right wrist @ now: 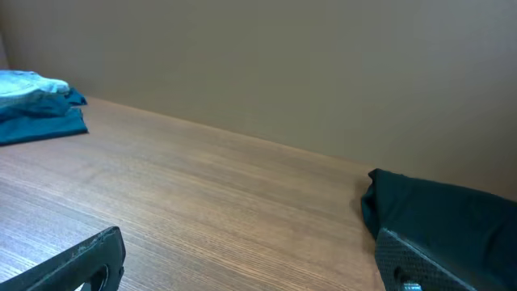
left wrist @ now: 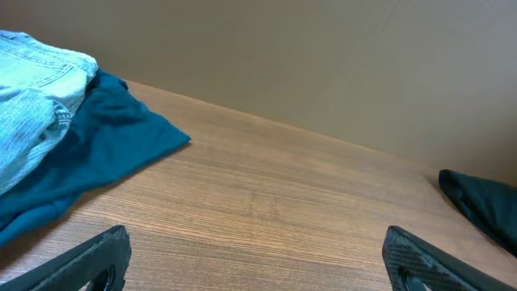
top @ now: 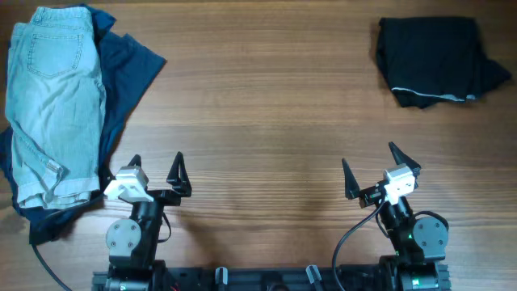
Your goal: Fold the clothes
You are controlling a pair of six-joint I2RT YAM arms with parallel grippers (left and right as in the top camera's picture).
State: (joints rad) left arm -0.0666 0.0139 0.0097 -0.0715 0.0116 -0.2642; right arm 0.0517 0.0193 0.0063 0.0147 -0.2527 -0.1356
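The light-wash denim shorts (top: pixel 52 105) lie folded lengthwise at the far left, on top of a dark navy garment (top: pixel 129 69) that sticks out around them. Both also show in the left wrist view, the shorts (left wrist: pixel 32 97) above the navy garment (left wrist: pixel 105 145), and small at the left of the right wrist view (right wrist: pixel 36 101). A black garment (top: pixel 436 61) lies folded at the back right; it also shows in the right wrist view (right wrist: pixel 444 214). My left gripper (top: pixel 155 170) is open and empty near the front edge, right of the shorts. My right gripper (top: pixel 370 168) is open and empty at the front right.
The wooden table (top: pixel 266 113) runs bare between the two piles. The arm bases (top: pixel 266 275) sit along the front edge. A black cable (top: pixel 44 259) loops at the front left.
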